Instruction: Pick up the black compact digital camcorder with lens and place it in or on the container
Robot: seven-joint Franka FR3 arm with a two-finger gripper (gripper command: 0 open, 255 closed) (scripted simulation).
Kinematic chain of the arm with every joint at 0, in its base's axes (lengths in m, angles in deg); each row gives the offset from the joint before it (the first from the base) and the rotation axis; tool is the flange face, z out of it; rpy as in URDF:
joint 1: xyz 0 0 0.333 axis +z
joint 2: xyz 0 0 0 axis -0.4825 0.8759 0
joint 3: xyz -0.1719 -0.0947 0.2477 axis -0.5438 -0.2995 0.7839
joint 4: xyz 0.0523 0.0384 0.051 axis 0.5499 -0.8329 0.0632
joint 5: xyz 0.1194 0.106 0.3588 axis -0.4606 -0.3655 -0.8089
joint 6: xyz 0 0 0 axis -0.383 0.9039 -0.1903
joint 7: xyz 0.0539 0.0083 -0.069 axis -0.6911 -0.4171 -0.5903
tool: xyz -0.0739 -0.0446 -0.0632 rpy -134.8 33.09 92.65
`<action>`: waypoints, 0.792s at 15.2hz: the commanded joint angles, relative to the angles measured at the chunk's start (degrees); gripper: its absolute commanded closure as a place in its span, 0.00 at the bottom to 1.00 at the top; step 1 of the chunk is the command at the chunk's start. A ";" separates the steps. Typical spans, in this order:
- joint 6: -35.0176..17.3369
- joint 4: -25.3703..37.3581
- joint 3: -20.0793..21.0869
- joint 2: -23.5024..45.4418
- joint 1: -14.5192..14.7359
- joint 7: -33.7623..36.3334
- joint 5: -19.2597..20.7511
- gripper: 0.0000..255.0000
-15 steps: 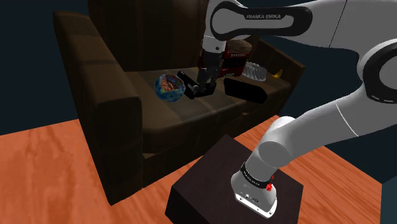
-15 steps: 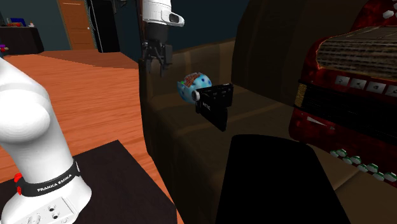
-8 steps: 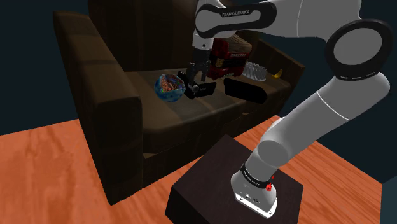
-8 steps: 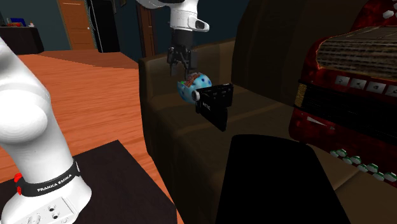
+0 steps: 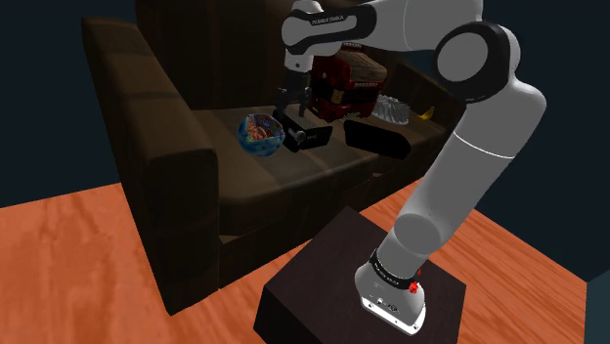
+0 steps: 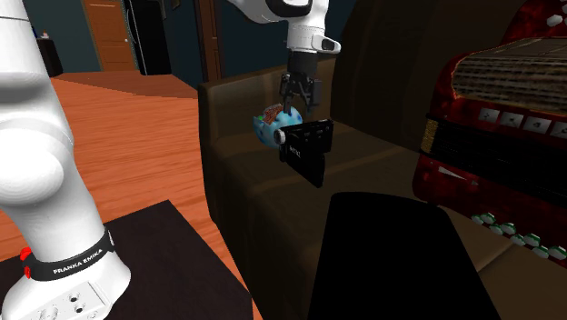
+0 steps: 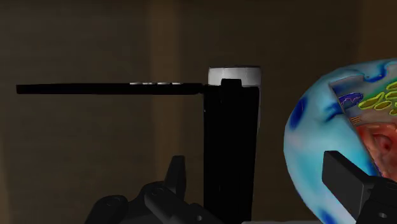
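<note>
1. Black camcorder (image 6: 309,138) sits on the seat of the dark brown sofa (image 5: 156,176), about mid-seat, roughly halfway between the back cushion and the front edge. It is not lifted.
2. Its flip screen (image 7: 108,89) is folded out sideways from the body. A pale grey band shows at one end of the body in the wrist view.
3. The blue thing is a round cutaway model with a multicolour pattern inside. It is just beside the camcorder, between it and the seat's armrest end. Can't tell if the two touch.
4. Jaws are spread and pointing down, hanging just above the camcorder. In the wrist view the body lies between them, nearer one finger, with no contact visible. The model's near side is by the other finger.
5. White arm (image 5: 469,147) rises from the stand (image 5: 332,283) and arcs over the sofa's front edge to reach mid-seat.
6. Red instrument (image 6: 491,118) with rows of keys sits at the seat's other end, against the back cushion.
7. A flat black slab (image 5: 381,140) lies in front of it, near the front edge.
8. A yellow banana-like item (image 5: 425,113) is at that same end, beside the instrument.
9. The stand is a dark box on an orange wood floor (image 5: 78,254), in front of the sofa.
</note>
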 commanded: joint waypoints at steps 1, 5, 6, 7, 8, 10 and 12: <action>-0.31 4.18 -0.68 4.21 -0.71 0.31 -0.44 0.00; -2.58 2.16 -0.67 4.46 -0.72 0.30 -0.48 0.00; -3.34 1.48 -0.67 4.54 -0.72 0.29 -0.49 0.00; -4.09 0.82 -0.67 4.63 -0.72 0.28 -0.50 0.00; -4.85 0.17 -0.66 4.74 -0.72 0.27 -0.52 0.00; -6.03 -0.83 -0.66 4.92 -0.72 0.25 -0.54 0.00; -6.03 -0.82 -0.66 4.93 -0.72 0.25 -0.54 0.00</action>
